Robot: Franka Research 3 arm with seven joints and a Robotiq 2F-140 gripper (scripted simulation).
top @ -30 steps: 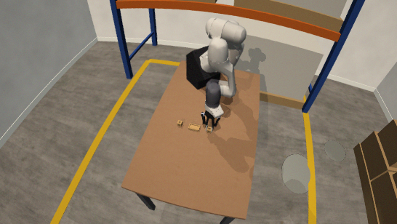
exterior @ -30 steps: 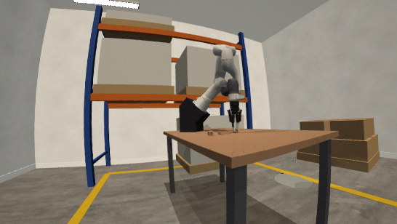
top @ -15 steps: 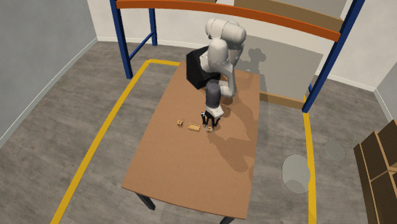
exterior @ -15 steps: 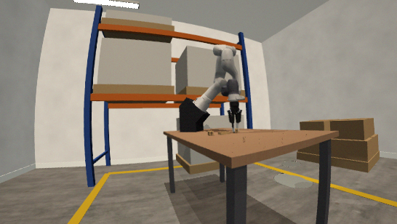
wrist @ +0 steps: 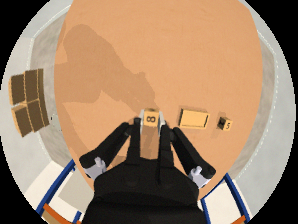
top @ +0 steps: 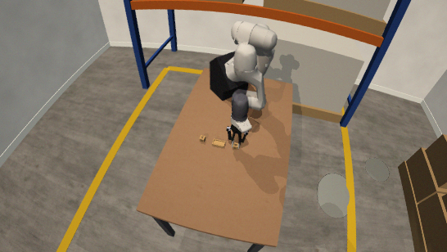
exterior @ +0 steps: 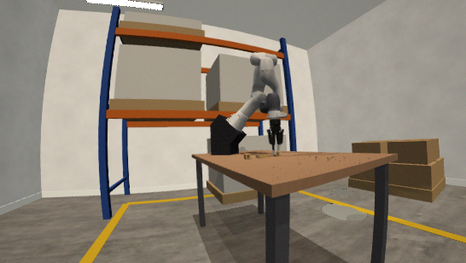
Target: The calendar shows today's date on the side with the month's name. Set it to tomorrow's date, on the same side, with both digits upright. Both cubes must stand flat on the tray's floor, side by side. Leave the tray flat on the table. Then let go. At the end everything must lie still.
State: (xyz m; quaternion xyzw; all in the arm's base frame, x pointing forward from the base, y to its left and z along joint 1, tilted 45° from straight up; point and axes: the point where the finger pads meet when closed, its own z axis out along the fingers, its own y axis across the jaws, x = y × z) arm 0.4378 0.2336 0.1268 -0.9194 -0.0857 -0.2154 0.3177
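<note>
The small wooden tray [top: 218,143] lies flat on the table with no cubes in it; it also shows in the wrist view [wrist: 194,117]. One wooden digit cube [top: 202,138] stands on the table left of the tray, apart from it, and shows in the wrist view [wrist: 222,123]. My gripper [top: 237,143] points down just right of the tray. It is shut on the second digit cube [wrist: 150,119], which sits between the fingertips low at the table top. A dark digit faces the wrist camera; it is an 8.
The arm's black base [top: 223,78] stands at the table's far end. A blue and orange shelf rack [exterior: 196,115] with boxes stands behind the table. Stacked cardboard boxes [exterior: 399,166] lie on the floor to one side.
</note>
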